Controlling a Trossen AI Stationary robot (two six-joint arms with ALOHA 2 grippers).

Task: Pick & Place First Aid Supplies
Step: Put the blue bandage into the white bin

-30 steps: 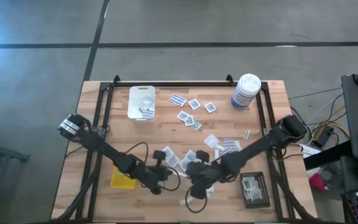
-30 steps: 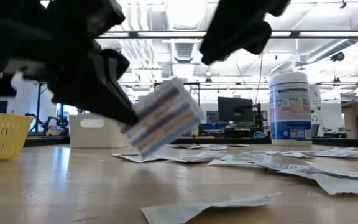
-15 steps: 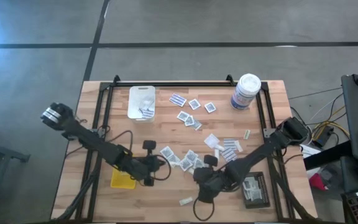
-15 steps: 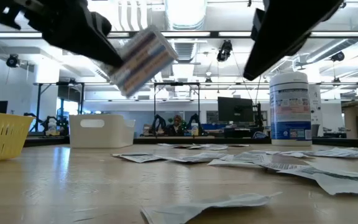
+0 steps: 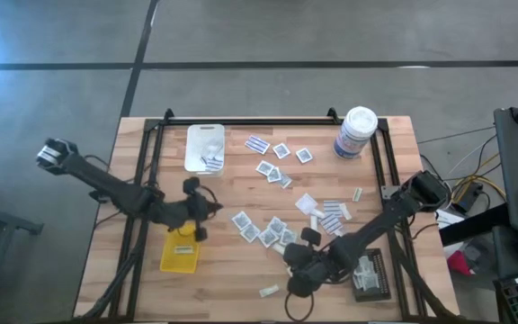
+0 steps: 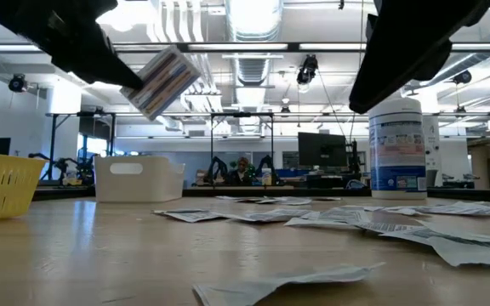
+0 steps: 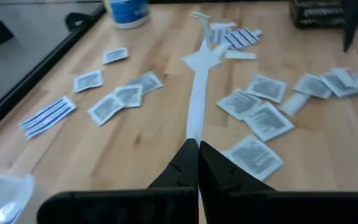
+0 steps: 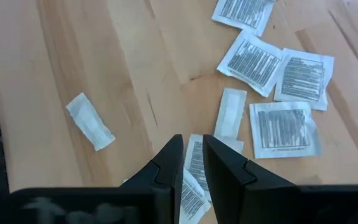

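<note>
High view — the left end effector [image 5: 190, 236] hangs over the yellow tray [image 5: 179, 252] near the wooden counter's [image 5: 241, 193] left rail. Low view — its pressed-together fingers pinch a flat blue-and-white striped packet [image 6: 162, 81], tilted. Right wrist view — the right end effector [image 8: 190, 163] stands narrowly parted above flat grey-centred packets [image 8: 284, 127].

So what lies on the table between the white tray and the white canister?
In the high view, between the white tray and the white canister lie one blue-striped packet and several white square packets; otherwise it is bare wood.
</note>
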